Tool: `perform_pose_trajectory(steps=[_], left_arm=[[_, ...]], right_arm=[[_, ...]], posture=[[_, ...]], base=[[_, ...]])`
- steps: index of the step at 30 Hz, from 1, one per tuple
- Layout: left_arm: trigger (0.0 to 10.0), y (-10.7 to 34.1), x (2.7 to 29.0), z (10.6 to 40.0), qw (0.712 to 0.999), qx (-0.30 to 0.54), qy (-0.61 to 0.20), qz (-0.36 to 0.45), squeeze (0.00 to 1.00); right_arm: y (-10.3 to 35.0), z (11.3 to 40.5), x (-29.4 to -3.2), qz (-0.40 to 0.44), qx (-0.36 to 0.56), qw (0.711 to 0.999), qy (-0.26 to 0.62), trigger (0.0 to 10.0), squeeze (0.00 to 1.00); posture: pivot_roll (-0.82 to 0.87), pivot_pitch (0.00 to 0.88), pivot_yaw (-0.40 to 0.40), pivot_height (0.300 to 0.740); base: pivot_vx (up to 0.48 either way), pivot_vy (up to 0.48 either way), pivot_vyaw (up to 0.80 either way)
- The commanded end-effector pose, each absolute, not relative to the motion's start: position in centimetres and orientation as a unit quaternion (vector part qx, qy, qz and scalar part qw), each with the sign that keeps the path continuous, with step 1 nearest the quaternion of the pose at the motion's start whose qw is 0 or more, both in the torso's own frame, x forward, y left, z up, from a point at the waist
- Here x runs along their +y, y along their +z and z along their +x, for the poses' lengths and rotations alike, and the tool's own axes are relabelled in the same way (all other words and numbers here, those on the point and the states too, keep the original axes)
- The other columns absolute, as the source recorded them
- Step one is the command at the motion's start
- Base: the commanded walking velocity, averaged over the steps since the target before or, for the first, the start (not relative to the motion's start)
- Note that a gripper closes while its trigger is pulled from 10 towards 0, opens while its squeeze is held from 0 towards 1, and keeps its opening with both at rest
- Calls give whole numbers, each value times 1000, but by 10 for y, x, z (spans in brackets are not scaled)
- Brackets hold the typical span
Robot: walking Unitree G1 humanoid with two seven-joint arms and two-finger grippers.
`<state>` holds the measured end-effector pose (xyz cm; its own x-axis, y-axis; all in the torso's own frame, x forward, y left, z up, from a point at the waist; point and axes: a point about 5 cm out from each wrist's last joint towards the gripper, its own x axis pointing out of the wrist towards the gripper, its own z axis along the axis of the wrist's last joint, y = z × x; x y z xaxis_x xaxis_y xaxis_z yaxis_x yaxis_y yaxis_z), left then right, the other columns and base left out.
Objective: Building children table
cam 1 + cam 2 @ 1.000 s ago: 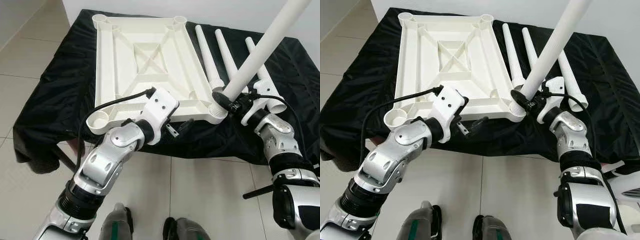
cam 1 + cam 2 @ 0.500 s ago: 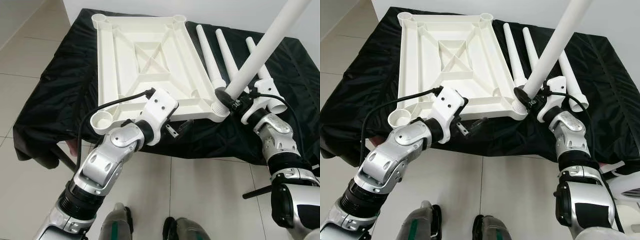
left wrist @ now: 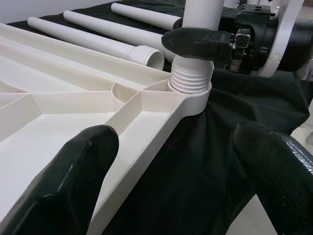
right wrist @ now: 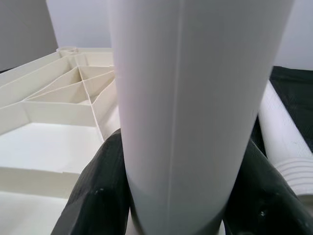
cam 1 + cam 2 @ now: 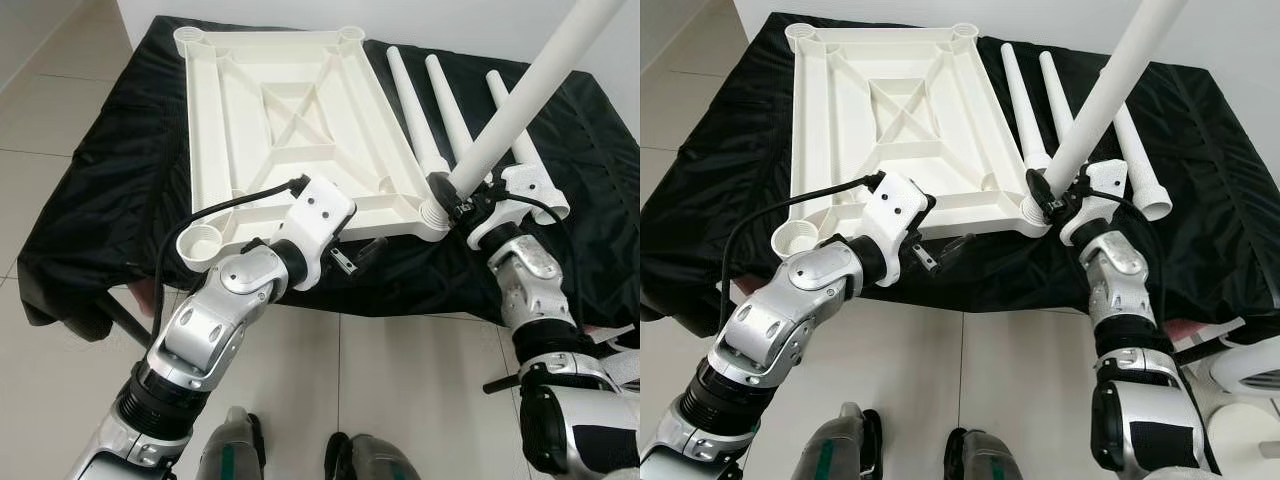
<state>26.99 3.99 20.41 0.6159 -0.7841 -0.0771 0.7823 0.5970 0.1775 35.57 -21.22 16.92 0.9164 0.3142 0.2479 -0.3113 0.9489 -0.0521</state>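
Step in hand: we judge we are seating the first leg (image 5: 520, 95) into the near corner socket (image 3: 191, 90) of the upturned tabletop (image 5: 290, 120), which lies on the black-draped counter (image 5: 90, 200).
Right tool (image 5: 460, 205): closed around the leg just above its threaded end; the thread sits in the socket directly below the tool.
Leg axis: it rises from the socket and stands about upright.
Left tool (image 3: 176, 161): wide open, holding nothing; the tabletop's near edge runs between its fingers (image 3: 68, 181), the socket ahead of them.
Spare legs (image 5: 440, 100): three lie flat just beyond the right tool.
Nearer arm: the right.
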Motion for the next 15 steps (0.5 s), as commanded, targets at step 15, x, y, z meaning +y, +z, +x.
perform_pose_trajectory(steps=[15], left_arm=[[10000, 204, 39, 266, 889, -3, -448, 92, 0]], right_arm=[[153, 347, -182, 2, -127, 991, 49, 10000, 0]], posture=[[101, 129, -63, 740]], base=[[0, 0, 0]])
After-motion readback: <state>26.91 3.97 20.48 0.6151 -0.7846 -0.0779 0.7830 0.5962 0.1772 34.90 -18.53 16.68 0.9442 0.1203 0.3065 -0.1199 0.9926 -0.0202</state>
